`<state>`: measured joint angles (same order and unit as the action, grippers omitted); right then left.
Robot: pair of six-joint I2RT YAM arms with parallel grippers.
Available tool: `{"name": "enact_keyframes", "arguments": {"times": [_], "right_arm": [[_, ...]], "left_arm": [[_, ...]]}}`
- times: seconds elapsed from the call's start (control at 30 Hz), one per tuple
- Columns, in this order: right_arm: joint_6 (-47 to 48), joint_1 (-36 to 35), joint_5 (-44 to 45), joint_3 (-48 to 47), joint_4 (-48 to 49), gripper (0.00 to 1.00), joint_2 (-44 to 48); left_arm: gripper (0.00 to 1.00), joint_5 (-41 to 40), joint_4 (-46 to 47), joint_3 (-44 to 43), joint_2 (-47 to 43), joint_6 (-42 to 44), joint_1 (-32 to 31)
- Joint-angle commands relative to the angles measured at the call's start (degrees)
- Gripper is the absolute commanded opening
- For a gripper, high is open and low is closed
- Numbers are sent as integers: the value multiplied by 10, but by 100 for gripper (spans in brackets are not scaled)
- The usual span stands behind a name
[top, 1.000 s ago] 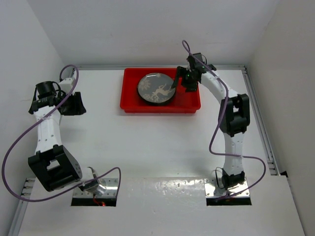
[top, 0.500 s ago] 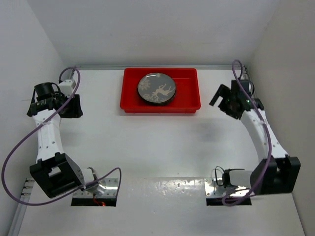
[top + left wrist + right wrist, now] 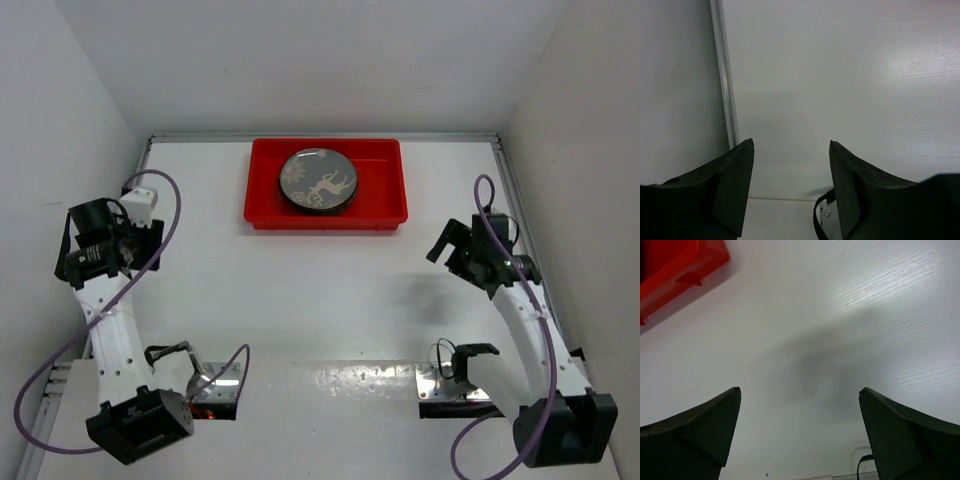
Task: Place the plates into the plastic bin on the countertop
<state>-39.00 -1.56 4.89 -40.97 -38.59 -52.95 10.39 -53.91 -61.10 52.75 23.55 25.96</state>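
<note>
The red plastic bin [image 3: 380, 212] stands at the back middle of the white countertop [image 3: 320, 290]. A grey plate with white deer [image 3: 318, 181] lies on top inside it; whether other plates lie under it I cannot tell. My left gripper [image 3: 140, 240] is open and empty at the left side, above bare countertop in its wrist view [image 3: 791, 146]. My right gripper [image 3: 448, 245] is open and empty at the right, well in front of the bin. In the right wrist view [image 3: 800, 392] a corner of the bin [image 3: 685, 265] shows at top left.
A metal rail [image 3: 724, 75] runs along the left edge beside the white wall panel, and another rail [image 3: 525, 240] along the right edge. Purple cables loop from both arms. The arm bases and mounting plates [image 3: 460, 385] sit at the near edge.
My right arm has drawn back from the bin's right end to the right front, empty. My left arm has moved toward the near edge. The deer plate stays in the bin.
</note>
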Motion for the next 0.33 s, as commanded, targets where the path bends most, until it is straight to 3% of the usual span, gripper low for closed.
{"name": "enact_keyframes", "arguments": {"times": [0.0, 0.13, 0.3], "right_arm": [[6, 3, -16, 22, 4, 99, 38], [9, 2, -25, 53, 13, 99, 72], [8, 2, -45, 95, 58, 99, 119]], "left_arm": [[64, -36, -6, 25, -30, 12, 1], [67, -43, -11, 41, -49, 18, 1], [78, -56, -6, 48, -54, 18, 1]]}}
